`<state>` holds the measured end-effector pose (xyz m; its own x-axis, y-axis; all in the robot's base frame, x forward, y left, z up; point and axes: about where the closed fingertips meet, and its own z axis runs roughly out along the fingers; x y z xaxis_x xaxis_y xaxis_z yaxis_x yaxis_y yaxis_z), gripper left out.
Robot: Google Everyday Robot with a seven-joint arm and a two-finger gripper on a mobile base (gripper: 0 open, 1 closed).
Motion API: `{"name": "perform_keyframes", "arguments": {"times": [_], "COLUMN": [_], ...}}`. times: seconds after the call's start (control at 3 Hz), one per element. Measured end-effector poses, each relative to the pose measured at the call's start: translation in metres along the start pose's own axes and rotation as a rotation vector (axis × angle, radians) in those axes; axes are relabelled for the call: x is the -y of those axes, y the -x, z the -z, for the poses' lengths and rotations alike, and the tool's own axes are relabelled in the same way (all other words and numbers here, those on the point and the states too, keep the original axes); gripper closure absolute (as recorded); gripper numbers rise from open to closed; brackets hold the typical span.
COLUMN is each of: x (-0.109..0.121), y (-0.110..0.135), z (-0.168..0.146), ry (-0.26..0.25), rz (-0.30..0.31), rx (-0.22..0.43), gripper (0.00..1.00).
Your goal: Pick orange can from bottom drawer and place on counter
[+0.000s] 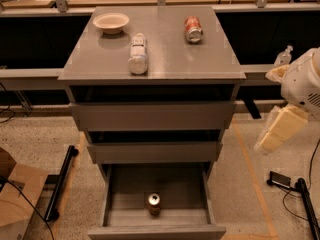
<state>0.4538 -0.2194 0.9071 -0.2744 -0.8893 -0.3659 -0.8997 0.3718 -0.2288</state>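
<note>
The pincer (276, 132), open, is held right of the drawer (125, 194). The seemingly upright orange can (154, 203) must be reached next.

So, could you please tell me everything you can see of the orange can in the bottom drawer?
The orange can is a small drink can with a brownish-orange body and a silver top that catches the light. It stands upright on the floor of the open bottom drawer, about midway between the side walls and closer to the front wall than the back. It touches only the drawer floor. The gripper hangs to the right of the cabinet, well away from the can.
</note>
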Motion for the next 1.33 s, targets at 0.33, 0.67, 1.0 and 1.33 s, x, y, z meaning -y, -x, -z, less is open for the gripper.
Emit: {"name": "perform_keyframes", "arguments": {"times": [0.33, 0.67, 1.0, 1.33], "x": [0.002, 0.002, -0.013, -0.047], "y": [0.000, -0.006, -0.021, -0.039], "z": [-0.002, -0.016, -0.062, -0.124], "ry": [-0.008, 0.015, 0.087, 0.170], "rz": [-0.005, -0.031, -0.160, -0.344], "rx": [0.008, -0.019, -0.008, 0.067], "gripper": [0.00, 0.00, 0.00, 0.00]}}
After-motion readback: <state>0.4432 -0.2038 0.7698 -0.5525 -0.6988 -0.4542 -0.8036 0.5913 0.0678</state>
